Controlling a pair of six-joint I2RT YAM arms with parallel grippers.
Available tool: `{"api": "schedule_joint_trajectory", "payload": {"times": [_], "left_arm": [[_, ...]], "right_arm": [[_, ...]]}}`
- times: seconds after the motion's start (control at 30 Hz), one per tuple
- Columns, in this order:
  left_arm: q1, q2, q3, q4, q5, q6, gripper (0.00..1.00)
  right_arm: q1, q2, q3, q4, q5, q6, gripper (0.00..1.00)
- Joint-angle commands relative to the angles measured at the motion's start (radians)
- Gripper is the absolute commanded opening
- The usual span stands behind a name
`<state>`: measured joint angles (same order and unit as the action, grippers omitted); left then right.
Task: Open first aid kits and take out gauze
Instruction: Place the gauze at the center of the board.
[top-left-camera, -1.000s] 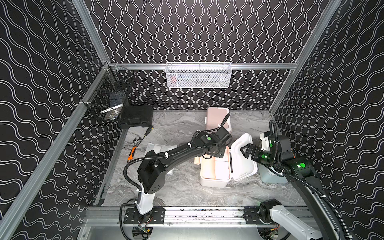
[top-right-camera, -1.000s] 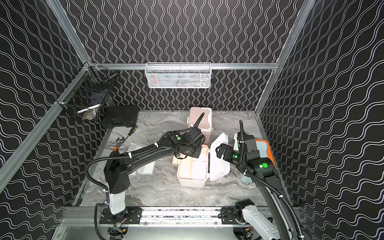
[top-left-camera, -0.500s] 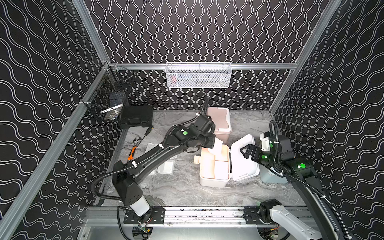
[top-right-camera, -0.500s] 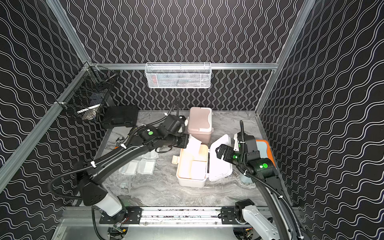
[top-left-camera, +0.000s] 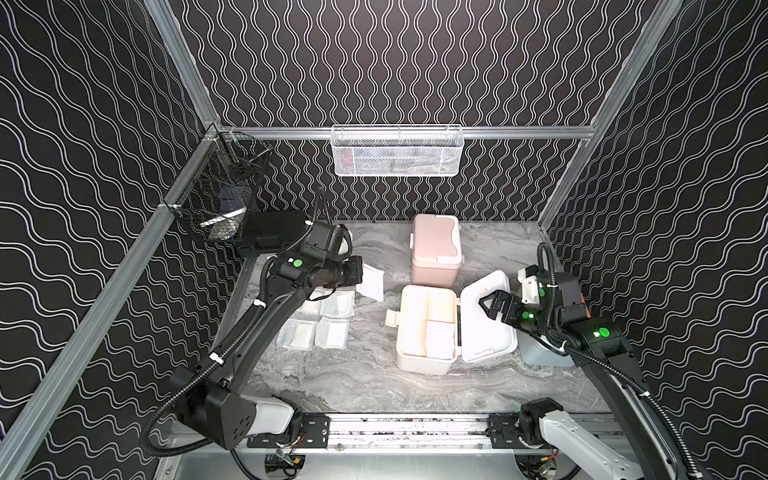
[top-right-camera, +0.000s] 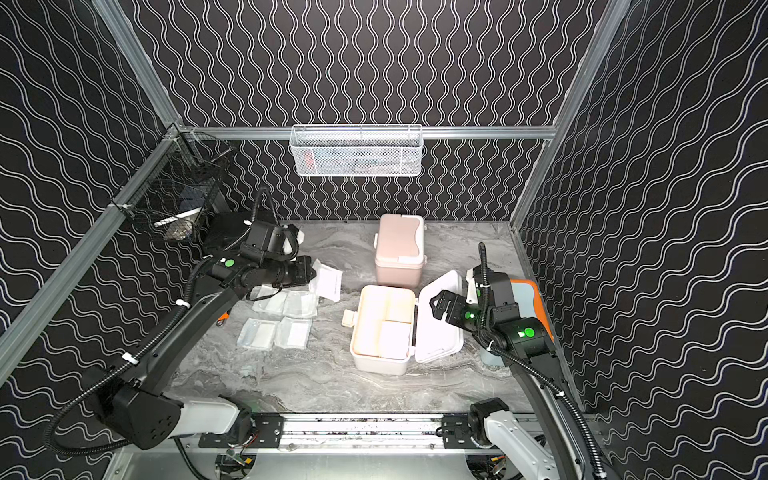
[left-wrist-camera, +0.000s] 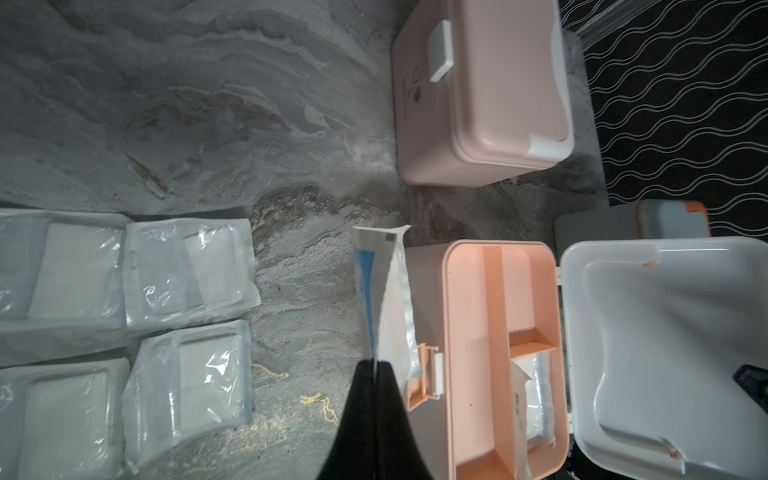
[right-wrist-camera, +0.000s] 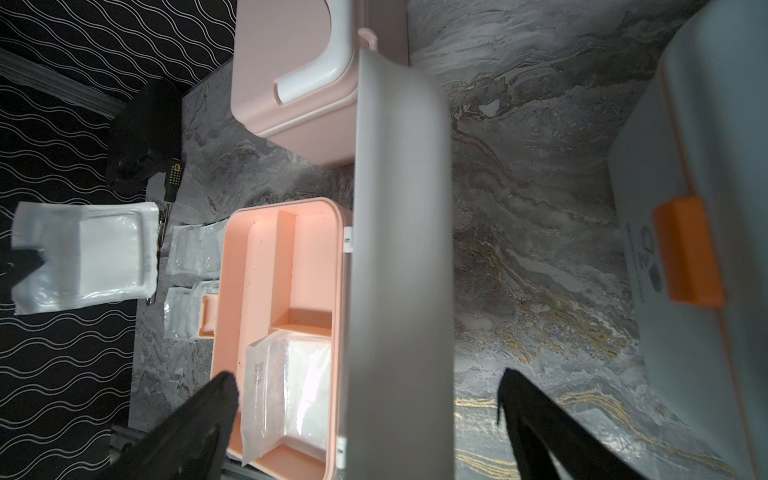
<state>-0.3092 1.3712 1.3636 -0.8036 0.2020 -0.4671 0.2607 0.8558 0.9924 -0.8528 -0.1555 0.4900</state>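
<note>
1. Grip: left end effector (left-wrist-camera: 374, 365) is clenched on one flat white gauze packet (left-wrist-camera: 384, 299), which hangs edge-down over the grey marbled table (top-left-camera: 374, 386).
2. Lower it flat beside the four clear-wrapped gauze packets (top-left-camera: 332, 332) at 9 o'clock of the open white kit with peach tray (top-left-camera: 415, 316), then release.
3. Right end effector (top-left-camera: 487, 306), spread wide, straddles the white lid (top-left-camera: 486, 336); another packet (right-wrist-camera: 286, 390) lies in the tray.
4. Closed pink kit (top-left-camera: 436, 249) sits at 12 o'clock and the light blue kit with orange latch (right-wrist-camera: 690, 253) at 3 o'clock. Their small logos and the packet print are unreadable.
</note>
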Motion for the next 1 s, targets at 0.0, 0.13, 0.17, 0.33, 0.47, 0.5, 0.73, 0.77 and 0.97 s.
{"api": "schedule_joint_trajectory", "payload": {"times": [0.0, 0.13, 0.17, 0.33, 0.47, 0.5, 0.73, 0.77, 0.97], "left_arm": [[0.028, 0.030, -0.046, 0.032, 0.040, 0.045, 0.00], [0.043, 0.100, -0.089, 0.087, 0.037, 0.046, 0.00], [0.046, 0.120, -0.098, 0.099, 0.038, 0.046, 0.00], [0.059, 0.203, -0.128, 0.136, 0.000, 0.053, 0.00], [0.060, 0.234, -0.144, 0.154, -0.060, 0.061, 0.00], [0.063, 0.240, -0.154, 0.181, -0.046, 0.060, 0.00], [0.075, 0.328, -0.167, 0.323, 0.044, -0.009, 0.00], [0.075, 0.342, -0.160, 0.323, 0.039, -0.010, 0.00], [0.075, 0.377, -0.139, 0.290, -0.003, 0.010, 0.00]], "right_arm": [[-0.002, 0.000, -0.006, 0.017, -0.009, -0.005, 1.00], [-0.004, 0.000, -0.005, 0.015, -0.012, -0.007, 1.00], [-0.004, 0.001, -0.005, 0.015, -0.013, -0.005, 1.00], [-0.005, 0.003, 0.000, 0.012, -0.019, -0.006, 1.00], [-0.005, 0.000, -0.002, 0.010, -0.022, -0.007, 1.00], [-0.005, -0.001, -0.004, 0.012, -0.026, -0.005, 1.00], [-0.005, 0.002, -0.004, 0.010, -0.029, -0.005, 1.00], [-0.005, 0.000, -0.003, 0.009, -0.027, -0.007, 1.00], [-0.006, 0.000, -0.007, 0.010, -0.031, -0.007, 1.00]]}}
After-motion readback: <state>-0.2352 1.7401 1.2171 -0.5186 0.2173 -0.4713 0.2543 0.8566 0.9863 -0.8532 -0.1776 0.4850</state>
